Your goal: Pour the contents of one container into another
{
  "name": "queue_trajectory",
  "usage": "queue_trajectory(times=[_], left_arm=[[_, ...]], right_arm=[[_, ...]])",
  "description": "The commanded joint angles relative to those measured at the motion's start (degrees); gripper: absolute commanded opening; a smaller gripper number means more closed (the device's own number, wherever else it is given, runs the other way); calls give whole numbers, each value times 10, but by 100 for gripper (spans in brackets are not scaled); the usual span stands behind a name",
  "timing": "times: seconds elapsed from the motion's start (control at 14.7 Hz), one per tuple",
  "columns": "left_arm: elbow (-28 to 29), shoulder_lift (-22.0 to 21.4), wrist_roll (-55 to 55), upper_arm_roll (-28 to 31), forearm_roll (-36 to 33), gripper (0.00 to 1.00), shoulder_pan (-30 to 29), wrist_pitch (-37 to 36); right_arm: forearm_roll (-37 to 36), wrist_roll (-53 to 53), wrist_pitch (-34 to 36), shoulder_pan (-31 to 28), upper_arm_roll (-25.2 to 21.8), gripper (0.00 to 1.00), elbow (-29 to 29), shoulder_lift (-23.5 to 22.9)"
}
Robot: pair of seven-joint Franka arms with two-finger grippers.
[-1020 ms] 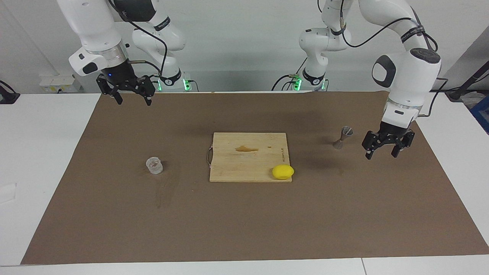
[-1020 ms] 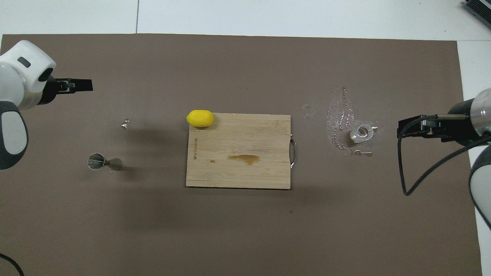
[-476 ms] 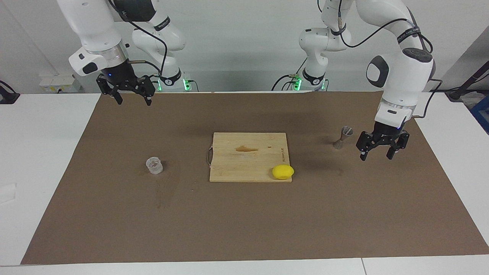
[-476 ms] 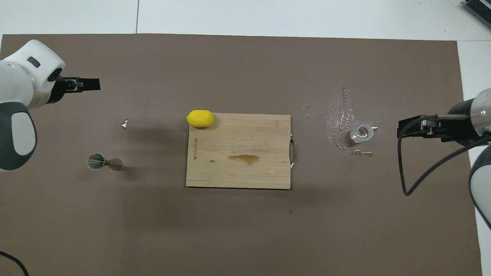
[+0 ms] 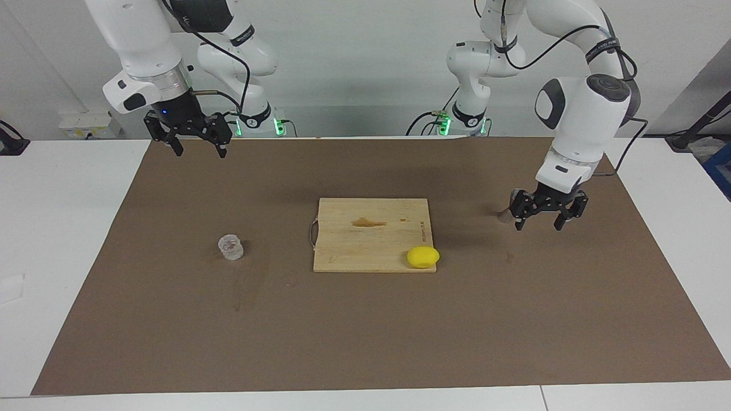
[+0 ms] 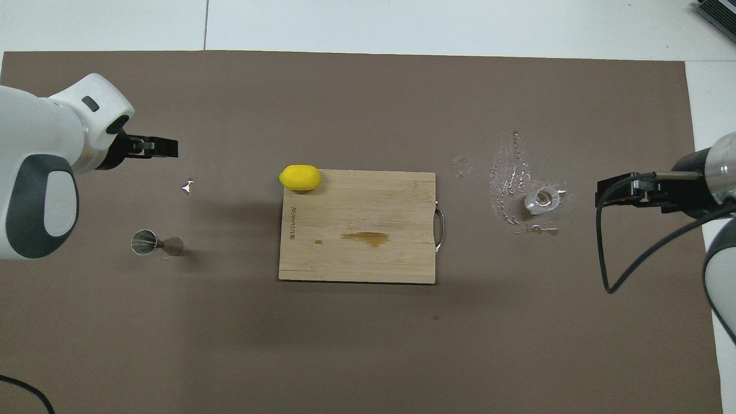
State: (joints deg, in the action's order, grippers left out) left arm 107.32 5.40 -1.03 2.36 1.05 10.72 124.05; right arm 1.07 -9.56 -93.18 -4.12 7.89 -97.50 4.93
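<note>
One glass (image 5: 231, 248) stands on the brown mat (image 5: 365, 331) toward the right arm's end of the surface, among wet streaks. One jigger (image 6: 156, 244) stands upright toward the left arm's end. The left gripper (image 5: 541, 217) hangs over the mat beside the jigger, fingers apart. The right gripper (image 5: 196, 142) waits raised, fingers apart. One lemon (image 5: 423, 257) rests on a corner of the one cutting board (image 5: 365, 228).

Looks like a robotics lab: two white arms (image 5: 582, 108) bolted at a white table (image 5: 68, 228), bare white wall, trailing cables (image 6: 627, 270), brown paper mat (image 5: 365, 331) laid under a staged cutting board (image 5: 371, 234) and lemon (image 5: 423, 257).
</note>
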Motion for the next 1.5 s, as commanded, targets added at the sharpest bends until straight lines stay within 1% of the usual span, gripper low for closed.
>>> queue_trajectory(times=[0.0, 0.07, 0.14, 0.34, 0.54, 0.61, 0.68, 0.82, 1.02, 1.22, 1.29, 1.43], left_arm=[[1, -14, -10, 7, -11, 100, 40, -70], [-1, -18, -7, 7, -12, 100, 52, -102], [-3, -19, -11, 7, -13, 100, 59, -117], [-4, -20, -11, 6, -13, 100, 82, -128], [-15, -18, 4, 6, 3, 100, 69, -154], [-20, -15, 21, 7, 33, 100, 49, -155], [-24, -14, 66, 6, 77, 100, 26, -156], [-30, -14, 191, 8, 157, 100, -3, -151], [-26, -13, 380, 9, 254, 100, -57, -154], [-23, -12, 566, 7, 303, 100, -111, -173], [-21, -12, 653, 8, 321, 100, -126, -171], [-12, -8, 829, 9, 381, 100, -161, -171]], right_arm=[[12, 16, -5, -9, 1, 100, -12, 13], [12, 16, -5, -9, 1, 100, -12, 13], [12, 16, -5, -9, 1, 100, -12, 13], [12, 16, -5, -9, 1, 100, -12, 14], [12, 16, -5, -9, 1, 100, -12, 13], [12, 16, -5, -9, 1, 100, -12, 14], [12, 16, -5, -9, 1, 100, -12, 13], [12, 16, -5, -9, 1, 100, -12, 14], [12, 16, -5, -9, 1, 100, -12, 13], [12, 16, -5, -9, 1, 100, -12, 13], [12, 16, -5, -9, 1, 100, -12, 13], [12, 16, -5, -9, 1, 100, -12, 13]])
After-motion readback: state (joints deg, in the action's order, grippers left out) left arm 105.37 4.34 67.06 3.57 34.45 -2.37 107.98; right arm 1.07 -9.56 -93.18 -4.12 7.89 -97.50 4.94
